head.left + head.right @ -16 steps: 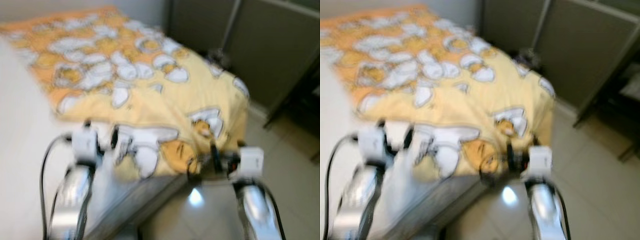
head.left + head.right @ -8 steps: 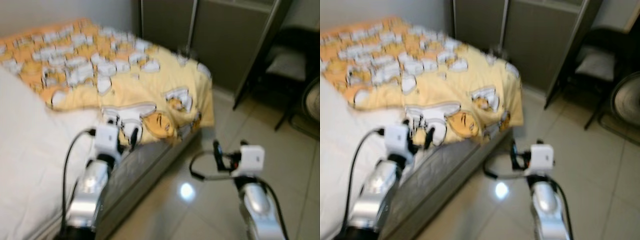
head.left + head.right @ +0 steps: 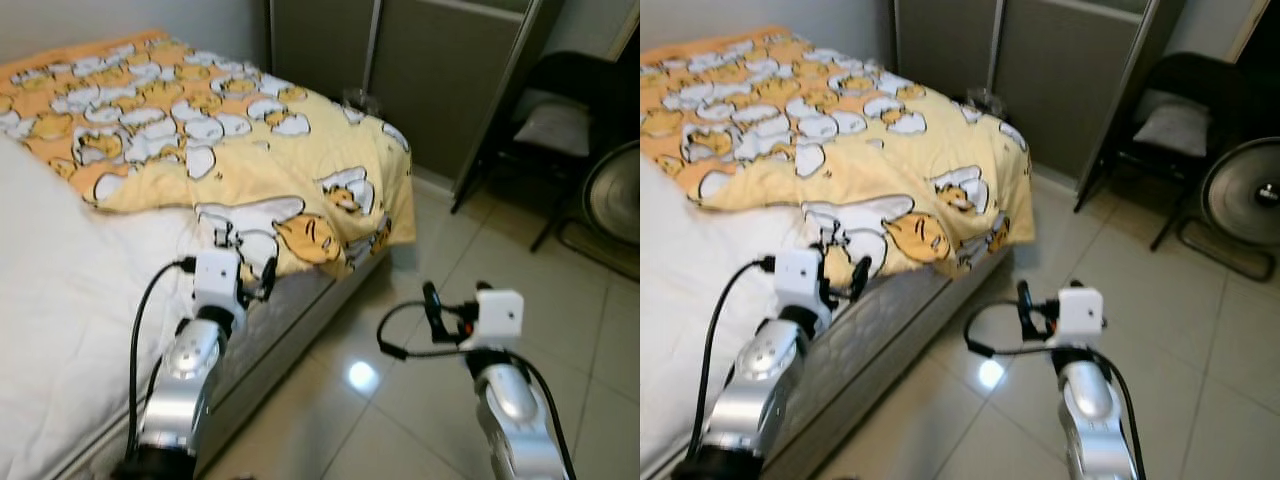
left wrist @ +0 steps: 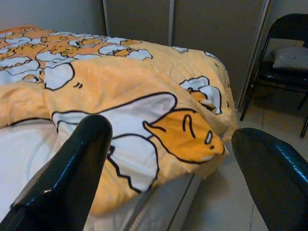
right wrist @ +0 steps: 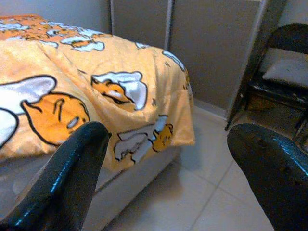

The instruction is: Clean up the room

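1. We're at the side of the bed (image 3: 60, 300). The yellow blanket (image 3: 250, 150) with the cartoon print lies rumpled over the far part of it, one corner drooping off the mattress edge toward the tiled floor (image 3: 420, 300).
2. Left end effector (image 3: 245, 265) is just short of the blanket's near hem, above the mattress edge. Its wrist view shows the fingers (image 4: 72, 163) spread wide, nothing between them, blanket dead ahead.
3. Right end effector (image 3: 432, 300) hovers over the floor beside the bed, well clear of the blanket. Fingers (image 5: 67, 173) also wide apart, empty.
4. Our read on handling: soft, limp fabric, light, no stiffness. It'll drape and slide on the white sheet (image 3: 50, 220) rather than lift as one piece. Not fragile.
5. Grip points, as we judge it: the near hem by the left end effector, and the hanging corner (image 3: 395, 225) for the right. Pinch a fold, not a flat face, since thin cloth can slip out of two narrow fingers.
6. Risk: pulling one-sided just bunches it more, or drags the sheet along.
7. Folding chair (image 3: 560, 110) and fan (image 3: 1245, 200) stand off to the right, out of the way.
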You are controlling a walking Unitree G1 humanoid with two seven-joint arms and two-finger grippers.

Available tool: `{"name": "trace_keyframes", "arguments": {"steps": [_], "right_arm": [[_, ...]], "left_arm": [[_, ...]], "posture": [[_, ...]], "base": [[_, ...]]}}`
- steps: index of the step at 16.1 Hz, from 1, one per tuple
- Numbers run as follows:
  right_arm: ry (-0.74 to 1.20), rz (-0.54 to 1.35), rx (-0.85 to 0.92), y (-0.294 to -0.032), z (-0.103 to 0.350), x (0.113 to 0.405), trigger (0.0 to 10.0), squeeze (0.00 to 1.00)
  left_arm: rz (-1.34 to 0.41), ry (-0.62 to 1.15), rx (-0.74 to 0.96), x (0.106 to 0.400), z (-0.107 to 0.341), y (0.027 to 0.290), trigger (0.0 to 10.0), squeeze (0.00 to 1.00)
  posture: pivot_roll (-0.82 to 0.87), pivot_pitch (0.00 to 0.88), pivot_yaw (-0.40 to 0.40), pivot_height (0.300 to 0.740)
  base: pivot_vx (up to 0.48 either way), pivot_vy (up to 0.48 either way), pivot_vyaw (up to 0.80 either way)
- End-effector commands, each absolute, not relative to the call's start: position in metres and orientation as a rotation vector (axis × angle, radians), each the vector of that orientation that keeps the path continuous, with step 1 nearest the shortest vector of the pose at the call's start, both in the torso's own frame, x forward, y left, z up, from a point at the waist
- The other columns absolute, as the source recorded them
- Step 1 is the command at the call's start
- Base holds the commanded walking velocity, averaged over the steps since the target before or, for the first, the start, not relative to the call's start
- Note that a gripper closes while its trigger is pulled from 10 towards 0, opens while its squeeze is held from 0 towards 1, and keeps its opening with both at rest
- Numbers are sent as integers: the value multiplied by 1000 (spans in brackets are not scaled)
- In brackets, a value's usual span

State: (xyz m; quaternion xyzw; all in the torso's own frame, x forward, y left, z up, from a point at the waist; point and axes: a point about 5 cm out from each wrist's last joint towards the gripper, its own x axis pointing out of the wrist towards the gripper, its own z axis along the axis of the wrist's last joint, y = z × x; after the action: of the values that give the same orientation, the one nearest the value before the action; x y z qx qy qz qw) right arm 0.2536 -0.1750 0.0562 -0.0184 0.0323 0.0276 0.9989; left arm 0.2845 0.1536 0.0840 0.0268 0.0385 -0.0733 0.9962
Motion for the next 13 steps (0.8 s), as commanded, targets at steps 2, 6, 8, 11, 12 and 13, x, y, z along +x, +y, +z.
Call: {"name": "trace_keyframes", "arguments": {"steps": [2, 6, 8, 11, 12, 13], "right_arm": [[70, 70, -41, -175, 57, 257, 10000, 0], [87, 60, -15, -174, 53, 256, 10000, 16], [88, 64, -20, -173, 53, 256, 10000, 8], [89, 64, -14, -172, 53, 255, 10000, 8], [92, 69, -12, -170, 52, 252, 10000, 8], [98, 79, -10, -169, 51, 249, 10000, 12]], "left_arm": [[-144, 79, 54, 289, 87, 152, 10000, 0], [-233, 71, 74, 294, 93, 143, 10000, 0], [-179, 88, 86, 305, 94, 148, 10000, 0], [-113, 165, 62, 324, 89, 157, 10000, 0], [-113, 222, 60, 332, 82, 156, 10000, 0], [-117, 266, 61, 336, 75, 153, 10000, 0]], "posture": [[-32, 0, -24, 740], [-30, 0, -22, 740], [-31, 0, -20, 740], [-32, 0, -21, 740], [-39, 0, -25, 740], [-44, 0, -27, 740]], "base": [[469, 0, 575], [477, 0, 348], [0, 0, 0], [0, 0, 0], [0, 0, 0], [0, 0, 0]]}}
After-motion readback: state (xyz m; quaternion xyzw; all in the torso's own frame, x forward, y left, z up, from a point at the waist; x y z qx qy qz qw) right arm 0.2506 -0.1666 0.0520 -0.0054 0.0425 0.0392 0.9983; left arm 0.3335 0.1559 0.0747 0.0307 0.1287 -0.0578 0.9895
